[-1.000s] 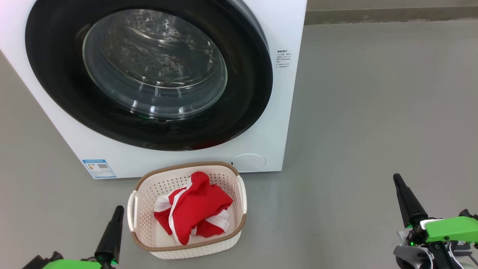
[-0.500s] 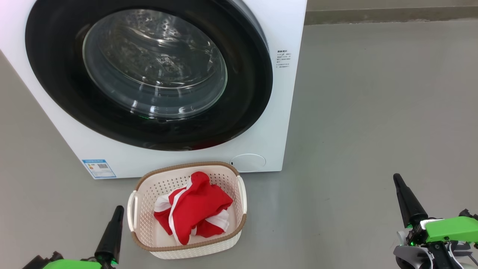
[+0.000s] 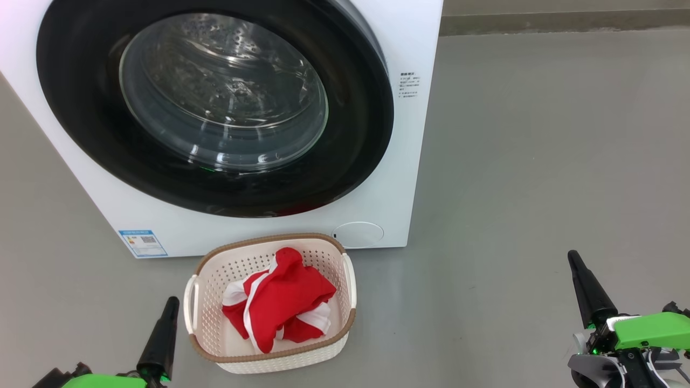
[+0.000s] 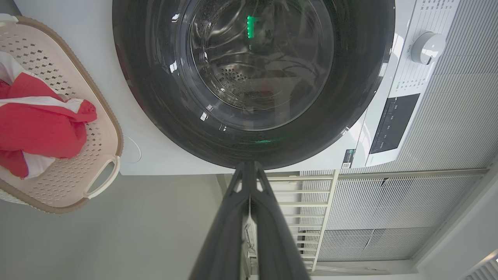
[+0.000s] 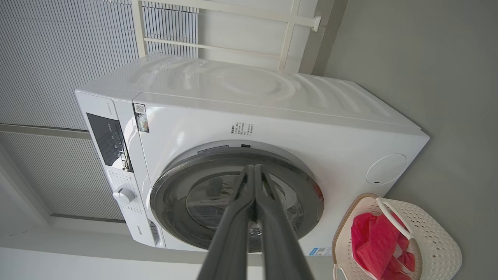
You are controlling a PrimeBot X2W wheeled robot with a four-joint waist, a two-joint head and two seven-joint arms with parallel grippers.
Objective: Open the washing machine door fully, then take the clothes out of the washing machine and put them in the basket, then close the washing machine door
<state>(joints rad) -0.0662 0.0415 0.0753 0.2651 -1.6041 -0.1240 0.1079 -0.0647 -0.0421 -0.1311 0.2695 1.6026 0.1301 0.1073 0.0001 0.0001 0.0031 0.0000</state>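
Clothes [image 3: 283,307] in basket [image 3: 280,364] nr washer [image 3: 409,48]; door [image 3: 75,124] closed

Bright, even, diffuse light, apparently from overhead. Soft shadow beside the basket [image 3: 280,364]. Glare spots on the washing machine door [image 3: 221,102] glass. Head view sharp; wrist views bow lines at edges.

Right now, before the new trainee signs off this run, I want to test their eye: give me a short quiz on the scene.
1. True or false: the washing machine door is shut.
2. Where do the clothes lie? A in the drum; B in the basket; C on the floor.
3. Fill the gap: the left gripper and the right gripper are both ____ and empty.
Key: 1 true; 2 B; 3 shut.
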